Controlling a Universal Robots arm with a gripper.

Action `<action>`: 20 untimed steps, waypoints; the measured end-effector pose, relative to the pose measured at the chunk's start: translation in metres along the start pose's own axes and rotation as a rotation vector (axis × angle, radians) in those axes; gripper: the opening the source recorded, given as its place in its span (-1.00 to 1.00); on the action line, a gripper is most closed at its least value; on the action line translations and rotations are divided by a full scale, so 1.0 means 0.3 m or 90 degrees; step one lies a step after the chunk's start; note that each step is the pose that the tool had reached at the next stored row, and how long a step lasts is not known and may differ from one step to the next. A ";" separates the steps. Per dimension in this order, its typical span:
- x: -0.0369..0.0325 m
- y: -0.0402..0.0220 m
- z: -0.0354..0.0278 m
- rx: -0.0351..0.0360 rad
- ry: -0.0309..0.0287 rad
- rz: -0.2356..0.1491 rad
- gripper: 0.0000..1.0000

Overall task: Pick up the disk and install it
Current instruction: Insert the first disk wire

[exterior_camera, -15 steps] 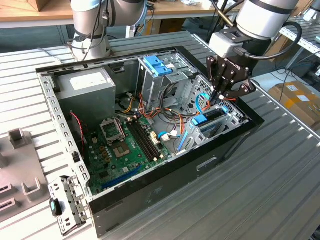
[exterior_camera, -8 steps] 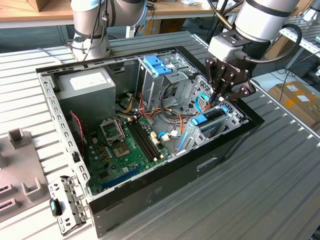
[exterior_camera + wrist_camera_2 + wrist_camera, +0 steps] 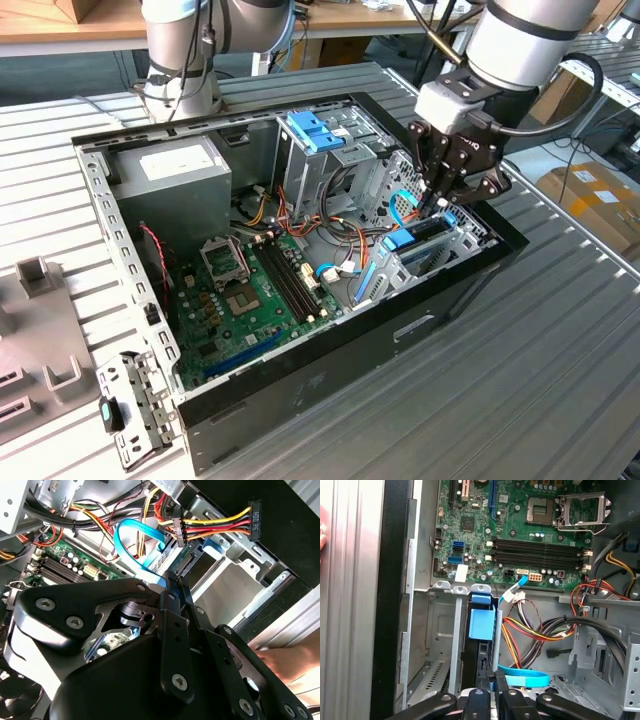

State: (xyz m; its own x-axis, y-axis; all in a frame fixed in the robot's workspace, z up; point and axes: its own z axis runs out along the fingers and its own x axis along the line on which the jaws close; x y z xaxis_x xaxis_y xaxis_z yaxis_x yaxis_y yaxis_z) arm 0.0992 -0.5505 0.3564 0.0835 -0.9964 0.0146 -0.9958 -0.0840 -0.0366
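A ribbed metal table (image 3: 560, 330) carries an open black computer case (image 3: 330, 370) that spans the middle of the exterior view. The pale robot arm (image 3: 520, 40) enters at the upper right of that frame. Inside the case, a grey box (image 3: 170, 170) with a white sticker sits at upper left. A green motherboard (image 3: 250, 300) lies at lower centre, and a light-blue bracket (image 3: 315, 130) tops the cage at upper centre. The drive bay (image 3: 440, 250) is at the case's right end. The disk (image 3: 212, 585) sits in that bay (only a pale face and a dark connector edge show, centre right of the second wrist view). A blue carrier (image 3: 482, 622) rests against it. The gripper (image 3: 437, 205) hangs just above the disk's end, fingers drawn together with nothing between them. A blue flat cable (image 3: 135, 540) loops beside the fingertips, and a red, yellow and black power lead (image 3: 215, 522) crosses the upper right.
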 end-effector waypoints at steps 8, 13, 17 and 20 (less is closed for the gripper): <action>0.012 0.022 0.001 0.0172 -0.0055 -0.011 -0.68; 0.046 0.036 0.002 0.0230 -0.0279 -0.010 -0.68; 0.046 0.036 0.003 0.0232 -0.0306 -0.008 -0.68; 0.045 0.036 0.004 0.0234 -0.0322 -0.005 -0.68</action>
State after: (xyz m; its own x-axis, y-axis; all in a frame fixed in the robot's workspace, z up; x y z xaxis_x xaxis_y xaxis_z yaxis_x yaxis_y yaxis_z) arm 0.0896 -0.5649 0.3550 0.0946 -0.9949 -0.0355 -0.9931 -0.0918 -0.0735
